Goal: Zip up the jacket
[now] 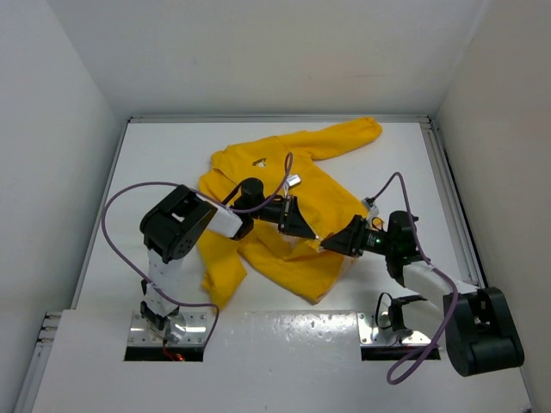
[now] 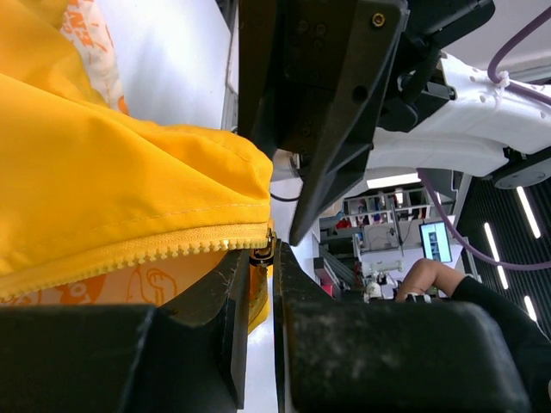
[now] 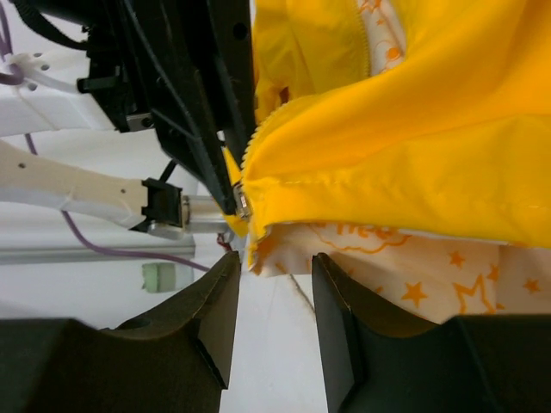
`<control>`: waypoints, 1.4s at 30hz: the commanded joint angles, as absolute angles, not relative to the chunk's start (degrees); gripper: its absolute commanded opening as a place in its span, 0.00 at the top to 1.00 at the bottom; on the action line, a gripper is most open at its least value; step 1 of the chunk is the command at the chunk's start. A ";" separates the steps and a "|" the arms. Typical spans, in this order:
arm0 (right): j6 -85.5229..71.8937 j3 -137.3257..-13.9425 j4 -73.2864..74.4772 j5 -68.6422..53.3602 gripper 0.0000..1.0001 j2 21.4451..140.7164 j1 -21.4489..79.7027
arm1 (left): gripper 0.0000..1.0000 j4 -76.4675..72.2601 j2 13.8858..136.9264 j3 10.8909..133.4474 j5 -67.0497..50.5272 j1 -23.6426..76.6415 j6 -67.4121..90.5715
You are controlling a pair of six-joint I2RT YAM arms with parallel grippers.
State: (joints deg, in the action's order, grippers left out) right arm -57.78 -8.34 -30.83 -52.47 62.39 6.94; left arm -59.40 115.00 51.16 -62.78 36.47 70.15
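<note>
The yellow jacket (image 1: 331,196) lies spread on the white table, its bottom hem toward the near side. My left gripper (image 1: 303,225) reaches over it from the left. In the left wrist view the left gripper (image 2: 274,251) is shut on the zipper slider (image 2: 263,248) at the hem end of the yellow zipper teeth (image 2: 146,249). My right gripper (image 1: 331,245) faces it from the right. In the right wrist view the right gripper (image 3: 274,265) is open, just below the hem corner, where the pale orange-printed lining (image 3: 405,262) shows. The slider (image 3: 242,203) is above its left finger.
One sleeve (image 1: 353,133) stretches to the far right, another (image 1: 220,274) hangs toward the near left. Purple cables (image 1: 129,191) loop off both arms. White walls close in the table on three sides, with a rail (image 1: 452,198) along the right edge.
</note>
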 commanded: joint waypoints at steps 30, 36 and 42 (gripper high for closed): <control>-49.66 -9.05 -23.12 -51.50 1.00 53.36 5.72 | 1.00 -61.08 116.54 52.65 -63.28 34.80 69.87; -47.73 -7.47 -16.18 -52.38 1.00 49.13 3.26 | 1.00 -60.56 116.54 52.03 -63.28 32.00 69.87; -46.23 -6.42 -10.65 -53.96 1.00 45.27 -2.52 | 1.00 -59.51 116.02 50.89 -63.81 29.01 68.03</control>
State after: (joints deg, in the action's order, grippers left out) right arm -48.45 -7.14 -14.83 -51.90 46.98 1.10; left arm -59.44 116.90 52.03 -63.61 33.54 70.94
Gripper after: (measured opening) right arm 0.024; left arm 0.164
